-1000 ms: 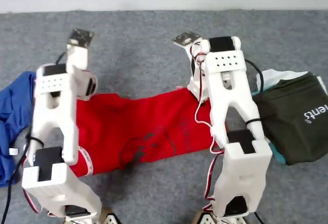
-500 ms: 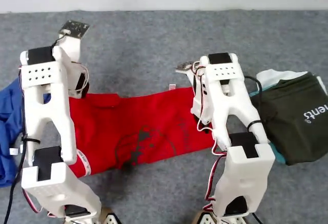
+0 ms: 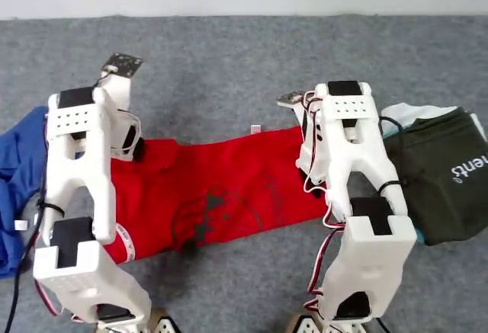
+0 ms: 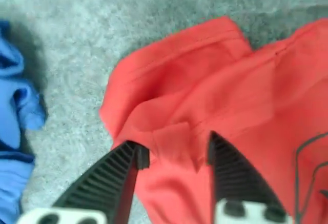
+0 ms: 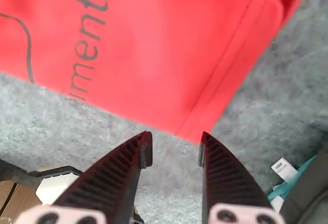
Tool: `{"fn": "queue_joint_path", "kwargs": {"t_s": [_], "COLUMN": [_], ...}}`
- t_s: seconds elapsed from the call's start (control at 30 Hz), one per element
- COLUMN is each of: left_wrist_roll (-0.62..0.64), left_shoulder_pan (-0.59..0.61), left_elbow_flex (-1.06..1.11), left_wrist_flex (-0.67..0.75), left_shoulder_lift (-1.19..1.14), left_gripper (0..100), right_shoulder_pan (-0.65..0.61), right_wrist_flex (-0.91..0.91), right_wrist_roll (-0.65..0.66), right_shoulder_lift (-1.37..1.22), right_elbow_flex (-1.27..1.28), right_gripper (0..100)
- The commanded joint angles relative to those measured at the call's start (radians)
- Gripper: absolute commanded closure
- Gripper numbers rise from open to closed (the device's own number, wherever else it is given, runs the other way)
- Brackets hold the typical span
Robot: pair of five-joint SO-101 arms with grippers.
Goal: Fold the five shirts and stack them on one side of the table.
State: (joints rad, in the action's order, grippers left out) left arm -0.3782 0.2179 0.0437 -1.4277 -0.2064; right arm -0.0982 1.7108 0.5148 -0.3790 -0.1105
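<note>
A red shirt (image 3: pixel 213 196) lies spread across the grey table between the two arms, with a dark print on its chest. My left gripper (image 4: pixel 174 152) hangs open just above its left end, over a bunched sleeve of the red shirt (image 4: pixel 246 96). At the other end my right gripper (image 5: pixel 174 149) is open over the hem corner of the red shirt (image 5: pixel 154 39), with grey table between its fingers. A crumpled blue shirt (image 3: pixel 19 173) sits at the left edge. Folded shirts, a dark green one (image 3: pixel 442 173) on top, are stacked at the right.
The blue shirt (image 4: pixel 15 106) lies close beside the red sleeve. White and teal cloth (image 3: pixel 408 112) peeks from under the green shirt. Bare grey table (image 3: pixel 229 66) stretches behind the red shirt to the pale wall.
The left arm swung left, then came back over the shirt's left end. The right arm pulled back from the far side and shifted right to the hem corner. The shirt's far right corner dropped flat.
</note>
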Motion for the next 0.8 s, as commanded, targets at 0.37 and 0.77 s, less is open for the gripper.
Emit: {"fn": "queue_joint_path", "kwargs": {"t_s": [0.37,0.77], "left_wrist_roll": [0.000,0.028], "left_shoulder_pan": [-0.040,0.032], "left_elbow_flex": [-0.122,-0.213], "left_wrist_flex": [-0.028,-0.077], "left_shoulder_lift": [0.015,0.011], "left_gripper": [75,75], "right_shoulder_pan": [0.025,0.041], "right_wrist_flex": [-0.285,-0.420], "right_wrist_roll": [-0.052,-0.057], "right_shoulder_lift": [0.053,0.062], "right_elbow_flex": [0.245,0.417], "right_gripper": [84.4,99.1]}}
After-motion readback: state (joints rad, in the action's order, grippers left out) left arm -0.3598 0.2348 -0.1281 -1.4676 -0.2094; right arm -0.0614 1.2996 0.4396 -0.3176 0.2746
